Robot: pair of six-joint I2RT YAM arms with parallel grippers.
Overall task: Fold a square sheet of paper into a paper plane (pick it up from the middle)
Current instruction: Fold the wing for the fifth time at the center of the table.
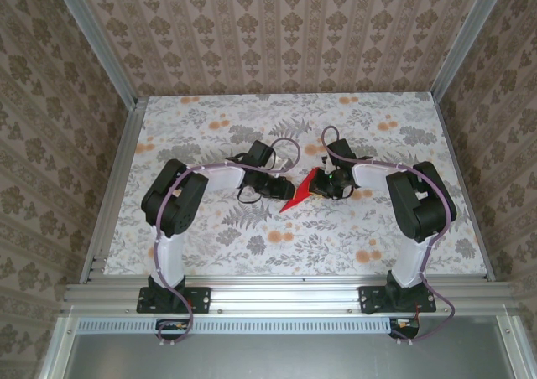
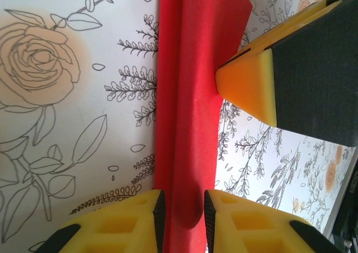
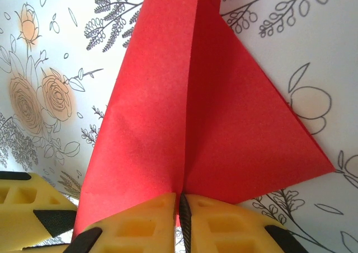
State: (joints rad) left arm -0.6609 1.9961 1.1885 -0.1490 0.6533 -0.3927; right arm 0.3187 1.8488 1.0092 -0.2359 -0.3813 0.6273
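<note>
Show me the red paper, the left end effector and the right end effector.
red paper [image 1: 298, 196], top external view, middle of the folded sheet.
left end effector [image 2: 183, 208], left wrist view, midway between its yellow fingertips.
right end effector [image 3: 182, 205], right wrist view, midway between its yellow fingertips.

light: bright, even | shadows: soft, faint | focus: wrist close-ups slightly soft

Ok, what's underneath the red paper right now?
The floral tabletop lies under the red paper and shows all round it. The patch directly beneath is covered, so anything there can't be seen. The right gripper pinches its near edge.
</note>
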